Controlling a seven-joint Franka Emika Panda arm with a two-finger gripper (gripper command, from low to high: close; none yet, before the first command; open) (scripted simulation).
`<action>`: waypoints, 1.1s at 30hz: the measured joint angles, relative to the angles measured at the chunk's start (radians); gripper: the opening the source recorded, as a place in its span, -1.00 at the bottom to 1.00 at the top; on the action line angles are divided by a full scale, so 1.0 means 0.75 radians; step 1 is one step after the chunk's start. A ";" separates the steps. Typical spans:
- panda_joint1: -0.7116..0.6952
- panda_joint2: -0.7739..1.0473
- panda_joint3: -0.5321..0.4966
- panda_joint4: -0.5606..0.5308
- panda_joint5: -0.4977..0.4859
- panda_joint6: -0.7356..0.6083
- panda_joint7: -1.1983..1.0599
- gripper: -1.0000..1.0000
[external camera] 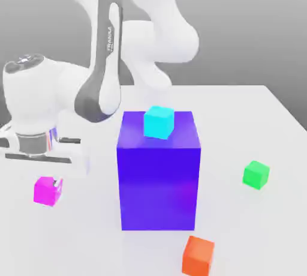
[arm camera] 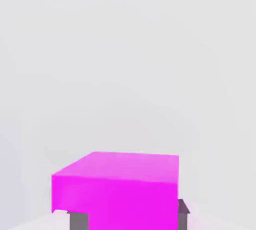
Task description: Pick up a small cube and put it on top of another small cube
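Observation:
The small magenta cube (external camera: 47, 191) is low over the white table at the exterior view's left. My gripper (external camera: 51, 180) comes down on it from above. In the hand view the magenta cube (arm camera: 117, 189) sits between my two dark fingertips (arm camera: 78, 220), one against each side, so the gripper (arm camera: 131, 217) is shut on it. The small green cube (external camera: 256, 174) rests on the table at the exterior view's right, far from the gripper, with the big block between them.
A big blue-purple block (external camera: 159, 173) stands mid-table with a small cyan cube (external camera: 159, 122) on top. A small orange cube (external camera: 198, 255) lies near the front edge. The white arm (external camera: 108, 47) rises behind the block.

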State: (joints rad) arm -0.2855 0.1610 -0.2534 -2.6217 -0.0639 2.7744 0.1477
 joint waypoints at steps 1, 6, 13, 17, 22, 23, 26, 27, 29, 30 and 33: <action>0.011 0.014 0.013 0.027 -0.038 -0.013 -0.055 -1.00; 0.080 0.077 0.077 0.160 -0.239 -0.080 -0.324 -1.00; 0.329 0.050 0.190 0.284 -0.557 -0.232 -0.277 -1.00; 0.483 -0.017 0.307 0.279 -0.575 -0.302 -0.039 -1.00; 0.675 -0.104 0.442 0.219 -0.483 -0.339 0.305 -1.00; 0.703 -0.120 0.455 0.198 -0.453 -0.335 0.370 -1.00; 0.777 -0.167 0.494 0.133 -0.358 -0.319 0.562 -1.00; 0.800 -0.182 0.508 0.111 -0.326 -0.312 0.626 -1.00; 0.834 -0.213 0.547 0.066 -0.262 -0.299 0.754 -1.00; 0.869 -0.229 0.550 0.043 -0.230 -0.291 0.817 -1.00; 0.943 -0.275 0.578 -0.024 -0.133 -0.268 1.008 -1.00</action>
State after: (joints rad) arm 0.4220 -0.0456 0.1800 -2.6400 -0.1638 2.5736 0.9037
